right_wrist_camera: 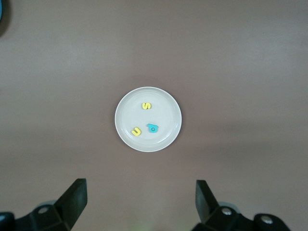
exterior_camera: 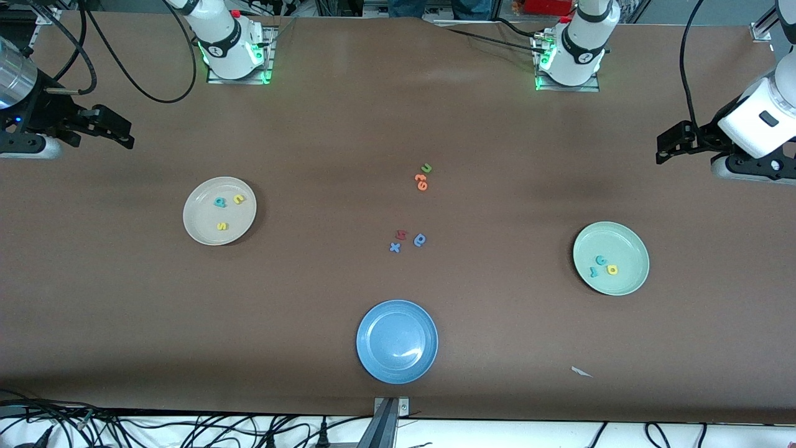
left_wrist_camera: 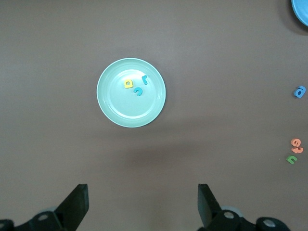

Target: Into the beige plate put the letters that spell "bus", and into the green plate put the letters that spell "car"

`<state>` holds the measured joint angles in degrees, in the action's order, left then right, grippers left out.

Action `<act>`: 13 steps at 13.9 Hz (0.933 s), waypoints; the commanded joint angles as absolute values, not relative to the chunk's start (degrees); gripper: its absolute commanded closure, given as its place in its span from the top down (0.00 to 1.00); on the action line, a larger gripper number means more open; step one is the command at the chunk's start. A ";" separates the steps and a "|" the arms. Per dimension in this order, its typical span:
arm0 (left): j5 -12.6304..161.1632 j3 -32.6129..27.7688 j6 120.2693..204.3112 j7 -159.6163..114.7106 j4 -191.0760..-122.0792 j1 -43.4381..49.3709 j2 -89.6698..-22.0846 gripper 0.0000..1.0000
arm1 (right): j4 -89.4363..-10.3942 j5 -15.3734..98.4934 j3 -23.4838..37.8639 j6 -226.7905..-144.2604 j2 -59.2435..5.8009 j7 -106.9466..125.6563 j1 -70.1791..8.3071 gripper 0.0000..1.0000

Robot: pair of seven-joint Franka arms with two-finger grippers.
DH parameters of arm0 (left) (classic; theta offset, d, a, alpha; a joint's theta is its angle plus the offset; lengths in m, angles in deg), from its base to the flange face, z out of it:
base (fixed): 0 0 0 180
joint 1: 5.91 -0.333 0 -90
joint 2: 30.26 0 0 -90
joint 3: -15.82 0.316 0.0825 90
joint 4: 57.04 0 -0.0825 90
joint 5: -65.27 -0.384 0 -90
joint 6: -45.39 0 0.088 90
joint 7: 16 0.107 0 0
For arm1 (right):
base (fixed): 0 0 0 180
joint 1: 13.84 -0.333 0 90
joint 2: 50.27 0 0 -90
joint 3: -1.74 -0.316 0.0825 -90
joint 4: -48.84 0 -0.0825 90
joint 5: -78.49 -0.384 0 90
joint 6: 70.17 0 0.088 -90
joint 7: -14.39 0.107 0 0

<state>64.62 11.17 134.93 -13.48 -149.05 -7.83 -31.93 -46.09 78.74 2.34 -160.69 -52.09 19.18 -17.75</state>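
Observation:
The beige plate (exterior_camera: pixel 202 219) lies toward the right arm's end of the table and holds a teal "b" (exterior_camera: pixel 219 201), a yellow "u" (exterior_camera: pixel 239 199) and a yellow "s" (exterior_camera: pixel 222 226). The green plate (exterior_camera: pixel 628 247) lies toward the left arm's end and holds a teal "c" (exterior_camera: pixel 601 259), a teal "r" (exterior_camera: pixel 592 271) and a yellow "a" (exterior_camera: pixel 612 269). My right gripper (exterior_camera: pixel 127 134) hangs open and empty over bare table at its end, looking down at the beige plate (right_wrist_camera: pixel 163 108). My left gripper (exterior_camera: pixel 662 149) hangs likewise open and empty, with the green plate (left_wrist_camera: pixel 115 103) below it.
A blue plate (exterior_camera: pixel 397 341) holding nothing sits near the front edge at mid-table. Loose letters lie in the middle: a green "u" (exterior_camera: pixel 426 168), orange letters (exterior_camera: pixel 421 182), a red letter (exterior_camera: pixel 401 234), a blue "x" (exterior_camera: pixel 394 247) and a blue round letter (exterior_camera: pixel 420 239). A white scrap (exterior_camera: pixel 581 372) lies near the front edge.

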 commanded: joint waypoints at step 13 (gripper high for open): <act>65.63 11.86 134.16 -13.01 -148.18 -7.67 -31.31 1.00 | -46.25 79.46 2.09 -160.61 -52.65 19.31 -17.70 1.00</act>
